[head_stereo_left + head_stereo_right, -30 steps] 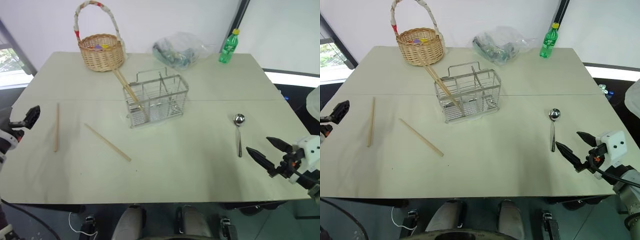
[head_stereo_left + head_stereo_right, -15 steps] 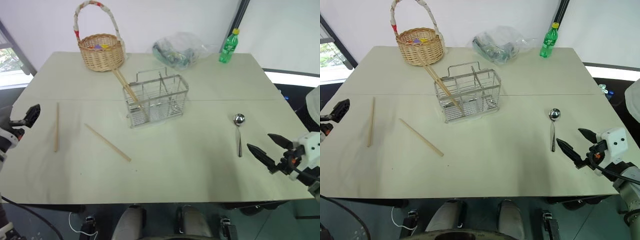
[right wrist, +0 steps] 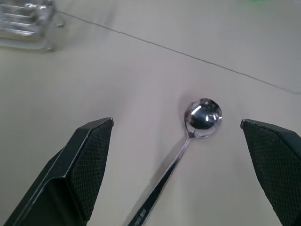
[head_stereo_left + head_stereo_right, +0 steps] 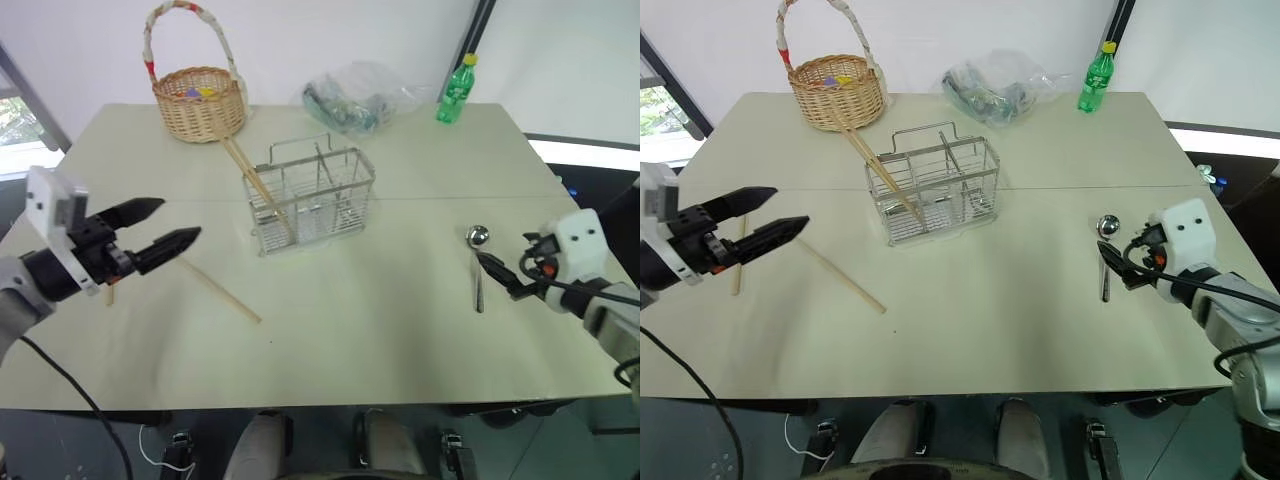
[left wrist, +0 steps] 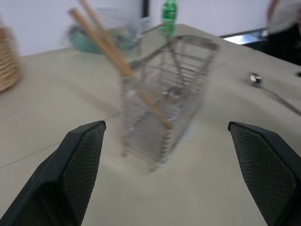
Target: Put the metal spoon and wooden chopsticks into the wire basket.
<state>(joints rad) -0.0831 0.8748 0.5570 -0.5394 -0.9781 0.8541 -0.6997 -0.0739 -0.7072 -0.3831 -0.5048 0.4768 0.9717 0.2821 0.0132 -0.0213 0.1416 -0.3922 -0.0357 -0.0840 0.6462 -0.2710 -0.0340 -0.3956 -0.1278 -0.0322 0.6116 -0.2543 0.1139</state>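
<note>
Head views: your left gripper (image 4: 165, 225) has swung in from the table's left edge since the earlier frame and now hangs over the left part of the table (image 4: 400, 340), fingers spread wide, holding nothing, aimed toward the wire basket (image 4: 312, 195). One chopstick (image 4: 214, 285) lies just below its fingertips; a second (image 4: 738, 262) shows partly behind the arm. Two more chopsticks (image 4: 255, 182) lean in the wire basket's left compartment. Your right gripper (image 4: 502, 276) has come forward to just beside the metal spoon (image 4: 478, 262), which lies flat right of centre, unmoved.

Left wrist view: fingers (image 5: 77, 162) wide apart, empty; wire basket (image 5: 169, 94) straight ahead, leaning sticks (image 5: 120, 63) inside.

Right wrist view: fingers (image 3: 84, 165) fully spread, empty; the spoon (image 3: 188, 146) lies on the table between them, bowl away from the gripper.
</note>
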